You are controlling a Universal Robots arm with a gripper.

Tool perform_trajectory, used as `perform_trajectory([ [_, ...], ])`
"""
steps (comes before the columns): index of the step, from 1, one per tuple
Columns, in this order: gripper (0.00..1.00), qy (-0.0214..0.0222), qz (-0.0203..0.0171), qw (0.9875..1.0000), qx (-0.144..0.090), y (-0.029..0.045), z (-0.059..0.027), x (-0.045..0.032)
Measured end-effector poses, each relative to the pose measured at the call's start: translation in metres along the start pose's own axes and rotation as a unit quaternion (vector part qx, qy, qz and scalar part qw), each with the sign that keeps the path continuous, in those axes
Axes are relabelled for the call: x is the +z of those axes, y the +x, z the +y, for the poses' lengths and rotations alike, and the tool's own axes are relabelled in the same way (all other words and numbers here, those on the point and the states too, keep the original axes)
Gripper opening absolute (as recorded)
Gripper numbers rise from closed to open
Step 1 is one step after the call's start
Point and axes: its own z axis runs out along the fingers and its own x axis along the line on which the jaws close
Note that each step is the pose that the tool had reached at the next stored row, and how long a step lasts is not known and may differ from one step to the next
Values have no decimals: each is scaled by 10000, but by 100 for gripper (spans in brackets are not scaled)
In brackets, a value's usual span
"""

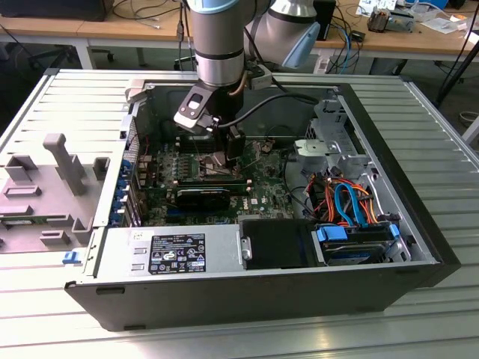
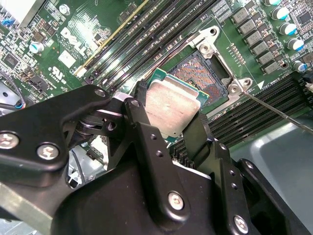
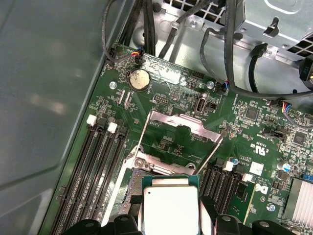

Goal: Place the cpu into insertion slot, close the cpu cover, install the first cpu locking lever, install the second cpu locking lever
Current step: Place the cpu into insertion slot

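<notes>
My gripper point(image 2: 169, 128) is shut on the cpu point(image 2: 172, 108), a flat square chip with a dull silver top, pinched at two opposite edges by the black fingers point(image 2: 143, 132). The cpu point(image 3: 171, 209) hangs tilted just above the insertion slot point(image 2: 204, 73), covering part of its dark pin field. The cpu cover point(image 3: 184, 129) stands swung open behind the insertion slot point(image 3: 131, 188). A thin metal locking lever point(image 2: 274, 109) sticks out free beside the socket. In the exterior view the gripper point(image 1: 224, 153) reaches down into the open computer case over the green board point(image 1: 262, 196).
Black memory slots point(image 3: 95, 166) run along both sides of the socket. A long black block point(image 1: 204, 198) lies on the board. Power supply point(image 1: 172, 251), drive bay point(image 1: 355, 243) and coloured cables point(image 1: 346, 200) fill the case. A grey fixture point(image 1: 60, 173) sits at the exterior view's left.
</notes>
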Motion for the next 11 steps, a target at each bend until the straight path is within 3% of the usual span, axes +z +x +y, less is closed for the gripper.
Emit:
perform_trajectory([
  [11, 54, 2, -1, 10000, 25, 0, 0, 0],
])
